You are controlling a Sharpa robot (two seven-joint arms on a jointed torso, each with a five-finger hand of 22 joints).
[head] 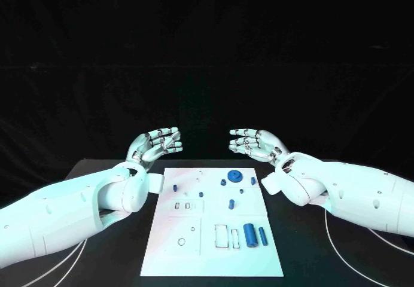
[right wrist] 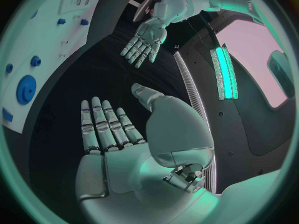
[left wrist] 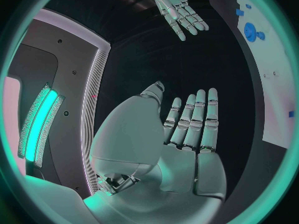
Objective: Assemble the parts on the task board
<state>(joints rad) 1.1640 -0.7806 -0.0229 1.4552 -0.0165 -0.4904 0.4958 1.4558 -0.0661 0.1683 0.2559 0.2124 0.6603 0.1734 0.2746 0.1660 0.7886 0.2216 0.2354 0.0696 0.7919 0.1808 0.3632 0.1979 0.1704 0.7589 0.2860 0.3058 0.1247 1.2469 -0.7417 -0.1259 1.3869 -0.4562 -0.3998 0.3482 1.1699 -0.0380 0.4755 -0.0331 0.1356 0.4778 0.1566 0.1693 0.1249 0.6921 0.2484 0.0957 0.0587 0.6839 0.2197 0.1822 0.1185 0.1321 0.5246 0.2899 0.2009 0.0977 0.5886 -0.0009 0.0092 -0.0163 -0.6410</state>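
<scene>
The white task board [head: 185, 257] lies in the middle of the black table. A blue gear [head: 234, 175] sits near its far edge, several small blue pegs [head: 200, 194] stand across its middle, and two blue cylinders [head: 249, 234] lie at its near right. My left hand [head: 158, 144] and right hand [head: 253, 142] hover beyond the board's far edge, fingertips pointing toward each other, fingers spread and holding nothing. The left wrist view shows my left hand [left wrist: 187, 129] empty, with the right hand [left wrist: 177, 10] across from it and the gear [left wrist: 250, 31]. The right wrist view shows my right hand [right wrist: 109, 129] empty, facing the left hand [right wrist: 144, 41].
Rectangular and round slots [head: 221, 234] are cut into the near half of the board. Black table surface [head: 328, 263] borders the board on both sides. White cables [head: 380, 239] run along the table under my arms.
</scene>
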